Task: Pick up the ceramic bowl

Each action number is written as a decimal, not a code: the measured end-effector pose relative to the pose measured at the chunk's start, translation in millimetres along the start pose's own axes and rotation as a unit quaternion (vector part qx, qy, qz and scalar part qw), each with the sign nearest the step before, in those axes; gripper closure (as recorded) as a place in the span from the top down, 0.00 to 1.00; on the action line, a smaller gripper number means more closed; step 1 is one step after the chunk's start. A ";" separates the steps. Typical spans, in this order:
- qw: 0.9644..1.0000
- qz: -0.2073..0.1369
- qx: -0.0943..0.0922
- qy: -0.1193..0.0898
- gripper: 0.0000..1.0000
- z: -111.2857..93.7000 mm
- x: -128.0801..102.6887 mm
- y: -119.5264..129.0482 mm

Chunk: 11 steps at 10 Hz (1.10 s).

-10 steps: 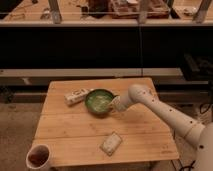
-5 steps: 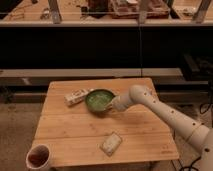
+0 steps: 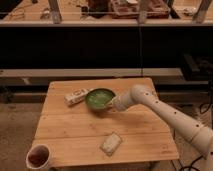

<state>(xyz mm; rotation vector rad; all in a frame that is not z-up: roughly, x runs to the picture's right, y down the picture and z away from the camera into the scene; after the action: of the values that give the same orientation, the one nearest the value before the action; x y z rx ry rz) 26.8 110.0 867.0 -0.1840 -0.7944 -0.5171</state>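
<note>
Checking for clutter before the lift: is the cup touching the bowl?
No. The cup stands at the table's near left corner, far from the bowl, where the tool sits at its right rim.

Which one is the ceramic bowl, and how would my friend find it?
Look at the wooden table, toward its far side near the middle. The ceramic bowl sits there, with the gripper on the white arm at its right rim and a small packet on its left. It is the only round, shiny green thing; the cup is white.
</note>
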 end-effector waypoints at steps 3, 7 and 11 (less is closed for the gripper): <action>1.000 -0.013 0.010 0.003 0.01 -17.0 -6.6 -9.5; 0.999 -0.034 0.019 0.002 0.01 -29.5 -12.0 -13.8; 0.998 -0.055 0.017 -0.009 0.01 -39.9 -17.4 -20.7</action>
<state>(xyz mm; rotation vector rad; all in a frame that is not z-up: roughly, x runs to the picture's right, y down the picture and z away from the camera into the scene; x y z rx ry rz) 31.4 84.9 826.1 -0.1137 -0.8341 -0.6051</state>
